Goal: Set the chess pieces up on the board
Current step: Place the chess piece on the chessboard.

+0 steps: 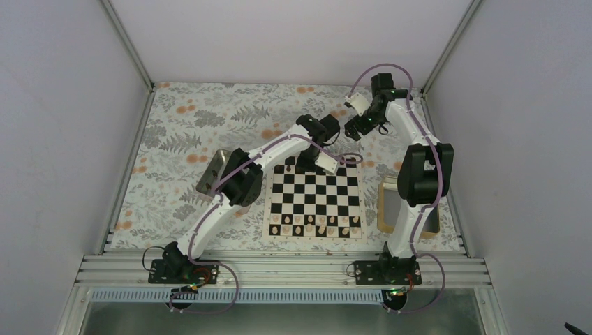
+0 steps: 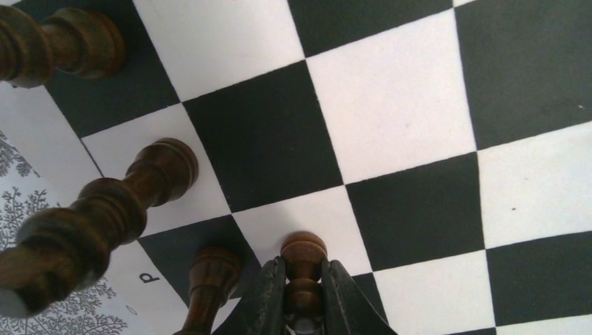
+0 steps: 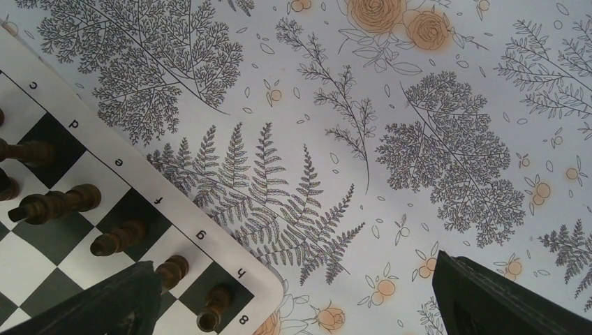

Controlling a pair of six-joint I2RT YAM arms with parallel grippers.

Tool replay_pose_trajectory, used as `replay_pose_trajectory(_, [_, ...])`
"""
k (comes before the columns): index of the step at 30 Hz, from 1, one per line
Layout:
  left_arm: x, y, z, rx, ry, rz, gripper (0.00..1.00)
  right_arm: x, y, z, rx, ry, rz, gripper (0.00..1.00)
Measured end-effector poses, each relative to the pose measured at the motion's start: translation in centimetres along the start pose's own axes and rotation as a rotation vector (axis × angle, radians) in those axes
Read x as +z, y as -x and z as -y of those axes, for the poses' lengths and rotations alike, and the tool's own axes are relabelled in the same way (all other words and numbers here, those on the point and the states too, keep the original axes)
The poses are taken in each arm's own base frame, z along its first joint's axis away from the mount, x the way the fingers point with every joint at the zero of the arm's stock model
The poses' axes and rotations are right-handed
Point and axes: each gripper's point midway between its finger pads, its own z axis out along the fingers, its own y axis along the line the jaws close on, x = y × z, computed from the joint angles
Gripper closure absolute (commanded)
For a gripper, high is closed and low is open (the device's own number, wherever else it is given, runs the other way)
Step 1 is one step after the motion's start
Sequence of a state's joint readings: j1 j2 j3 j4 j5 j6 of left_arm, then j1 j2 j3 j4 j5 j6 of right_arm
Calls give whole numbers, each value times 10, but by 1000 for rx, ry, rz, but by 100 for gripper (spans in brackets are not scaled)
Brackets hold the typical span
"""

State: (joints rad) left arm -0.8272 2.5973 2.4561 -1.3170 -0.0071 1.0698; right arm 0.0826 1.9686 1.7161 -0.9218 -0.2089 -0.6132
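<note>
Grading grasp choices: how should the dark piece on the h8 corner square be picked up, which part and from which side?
Grip the corner piece by its slim upper stem, coming straight down: it stands upright and its turned waist gives the right claw a seat. Likely set the fingers clear of its neighbour, one over the tablecloth side.

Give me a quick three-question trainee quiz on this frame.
1. True or false: the right gripper is shut on a chess piece.
2. What does the left gripper hold? A) a dark brown piece B) a cream piece C) nothing
3. In the top view, which side of the board do the pale cream pieces occupy?
Key: 1 false, it is open above the tablecloth; 2 A; 3 the near side.
</note>
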Motion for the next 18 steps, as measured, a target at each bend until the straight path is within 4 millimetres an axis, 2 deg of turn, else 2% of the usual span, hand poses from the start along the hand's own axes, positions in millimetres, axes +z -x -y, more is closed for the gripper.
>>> replay_pose_trajectory(18, [0, -2, 5, 4, -20, -9, 74, 0, -1, -3, -1, 13, -1, 0])
